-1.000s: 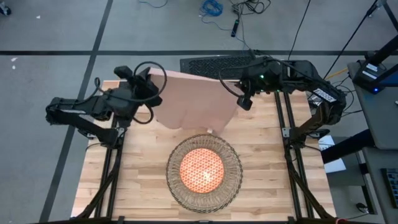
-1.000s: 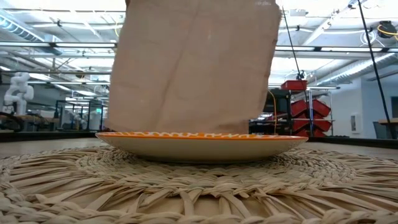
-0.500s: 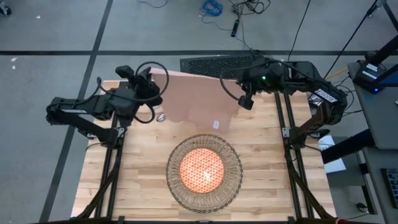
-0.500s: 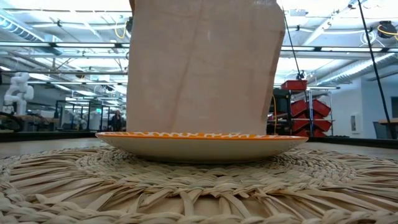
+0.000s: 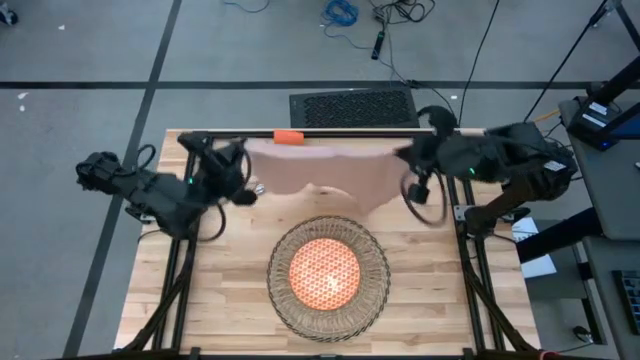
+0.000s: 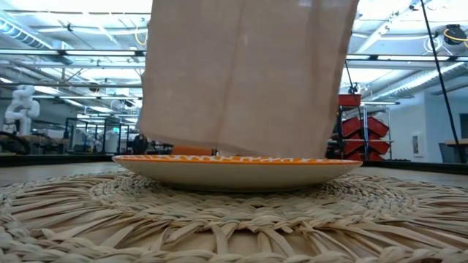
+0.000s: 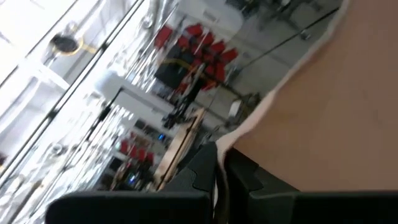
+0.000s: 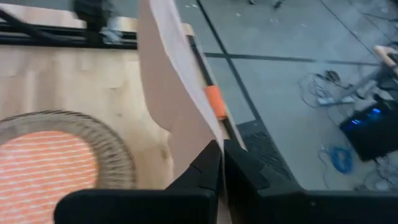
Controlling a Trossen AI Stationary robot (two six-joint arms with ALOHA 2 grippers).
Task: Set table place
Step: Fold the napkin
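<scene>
The beige napkin (image 5: 325, 172) hangs spread between my two grippers over the table's far half, behind the orange-patterned plate (image 5: 325, 275) on the round woven placemat (image 5: 372, 300). My left gripper (image 5: 245, 160) is shut on the napkin's upper left corner. My right gripper (image 5: 405, 158) is shut on its upper right corner. In the low view the napkin (image 6: 241, 73) fills the space behind the plate (image 6: 234, 164). An orange handle (image 5: 288, 136) lies at the table's far edge. The cup and the fork are out of view. My left gripper pinches the napkin's edge at its upper left corner (image 7: 231, 144) between its two shut fingers. The cloth spreads away from the fingers and hangs below them. My right gripper pinches the napkin's upper right corner (image 8: 210, 134) between its two shut fingers. The cloth runs edge-on away from the fingers, sagging a little between the two grippers.
A small shiny thing (image 5: 258, 187) lies on the wood (image 5: 220, 290) near my left gripper. The black frame bar (image 5: 350, 130) runs along the far edge. The placemat sits at the table's near middle, with bare wood to its left and right.
Both grippers have carried the napkin from beyond the table's far edge toward the near edge, and my right gripper has also gone toward the right edge. The napkin now hangs wider and closer behind the plate. The orange handle at the far edge has come into view.
</scene>
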